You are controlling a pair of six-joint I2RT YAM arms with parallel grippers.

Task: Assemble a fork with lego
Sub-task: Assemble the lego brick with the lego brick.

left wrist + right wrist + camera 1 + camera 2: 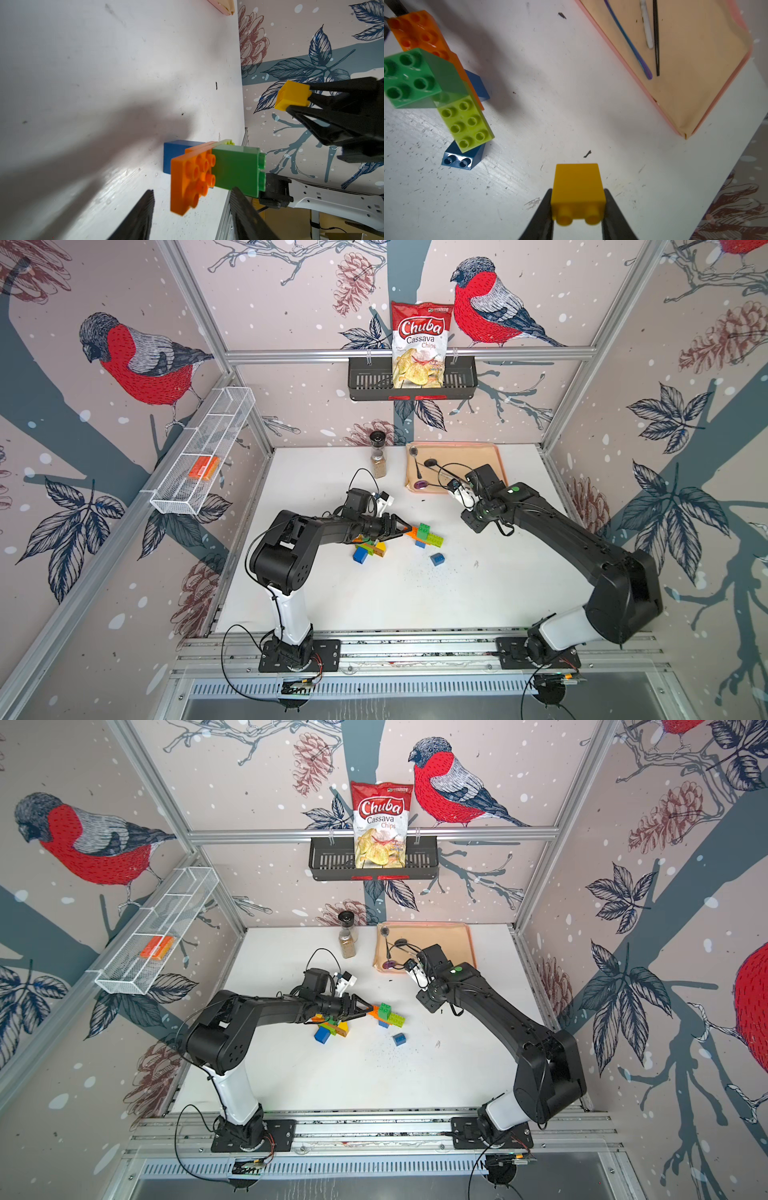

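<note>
Both top views show the two arms over the white table (pixel 415 597), with the left gripper (pixel 404 529) lying low and reaching the lego assembly at mid-table. The yellow brick (pixel 578 182) is hidden in these views and appears only in the wrist views.

The right wrist view shows the right gripper (pixel 578 190) clamped on the yellow brick's two side faces. The brick's studs face back toward that camera. The left wrist view places this brick (pixel 293 95) well apart from the assembly.

The assembly consists of an orange plate (pixel 410 531) carrying a green brick (pixel 424 529) and a lime brick (pixel 435 539), with a blue brick (pixel 420 544) beneath. Its long axis runs across the table from side to side, angled slightly toward the robot's base at the lime end. The studs face up. The orange end points at the left gripper and the lime end points toward the right arm's side.

The left wrist view alone shows the left jaws standing apart. The orange plate's (pixel 187 182) free end lies between the tips, with a gap on either side, so nothing is gripped. A second blue brick (pixel 437 558) lies loose near the lime end.

The tray (pixel 494 452) sits at the far right of the table.
</note>
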